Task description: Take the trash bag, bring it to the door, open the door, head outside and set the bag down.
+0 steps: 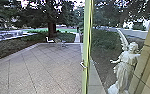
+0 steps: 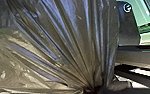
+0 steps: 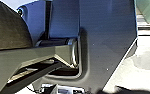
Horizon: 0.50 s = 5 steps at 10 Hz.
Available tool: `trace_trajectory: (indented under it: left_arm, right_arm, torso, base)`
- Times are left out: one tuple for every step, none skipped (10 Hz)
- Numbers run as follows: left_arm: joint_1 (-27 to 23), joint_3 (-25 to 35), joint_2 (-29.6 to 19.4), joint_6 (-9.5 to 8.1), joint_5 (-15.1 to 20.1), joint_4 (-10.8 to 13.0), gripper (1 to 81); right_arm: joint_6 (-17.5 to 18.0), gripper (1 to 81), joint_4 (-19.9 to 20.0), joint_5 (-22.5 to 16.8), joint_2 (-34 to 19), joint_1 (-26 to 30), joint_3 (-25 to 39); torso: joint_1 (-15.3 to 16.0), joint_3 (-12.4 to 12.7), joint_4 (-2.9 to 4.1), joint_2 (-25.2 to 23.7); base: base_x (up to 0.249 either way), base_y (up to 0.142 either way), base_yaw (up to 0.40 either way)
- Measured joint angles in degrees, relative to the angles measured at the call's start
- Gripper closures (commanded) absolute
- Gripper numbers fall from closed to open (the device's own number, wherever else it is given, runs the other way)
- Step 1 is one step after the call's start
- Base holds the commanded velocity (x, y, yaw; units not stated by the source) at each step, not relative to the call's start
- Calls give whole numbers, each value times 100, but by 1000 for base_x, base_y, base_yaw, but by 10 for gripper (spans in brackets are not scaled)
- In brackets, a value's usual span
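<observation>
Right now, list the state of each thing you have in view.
Trash bag: bunched, its folds drawn together toward one point.
Door frame: upright; whether the door is open, I cannot tell.
Statue: standing upright.
Tree trunk: upright.

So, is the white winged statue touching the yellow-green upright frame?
Apart: the head view shows dark ground between the statue and the frame.

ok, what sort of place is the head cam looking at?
Looks like a garden patio or terrace outside a building: tiled paving running back toward greenery, a big tree beyond it, and a pale winged statue off to the right.
</observation>
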Motion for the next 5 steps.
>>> trace_trajectory:
  left_arm:
    - [2, 16, 26, 0, 0, -1, 811]
    - [38, 21, 33, 2, 9, -1, 811]
    - [33, 22, 41, 0, 26, -1, 811]
    - [2, 16, 35, 0, 6, -1, 811]
    - [2, 21, 41, 2, 1, -1, 811]
  right_arm:
    - [2, 10, 0, 9, -18, 2, -13]
    - [2, 10, -2, -5, -35, -51, -15]
    - [2, 10, -2, -13, -35, -60, -17]
    - [2, 10, -2, 0, -32, -24, -17]
    - [2, 10, -2, 4, -32, -11, -17]
  torso:
    - [-5, 0, 0, -2]
    - [-10, 0, 0, -5]
    - [-7, 0, 0, -2]
    - [-5, 0, 0, 0]
    - [-7, 0, 0, -2]
  base:
    - [68, 0, 0]
    - [68, 0, 0]
    - [68, 0, 0]
    - [68, 0, 0]
    - [68, 0, 0]
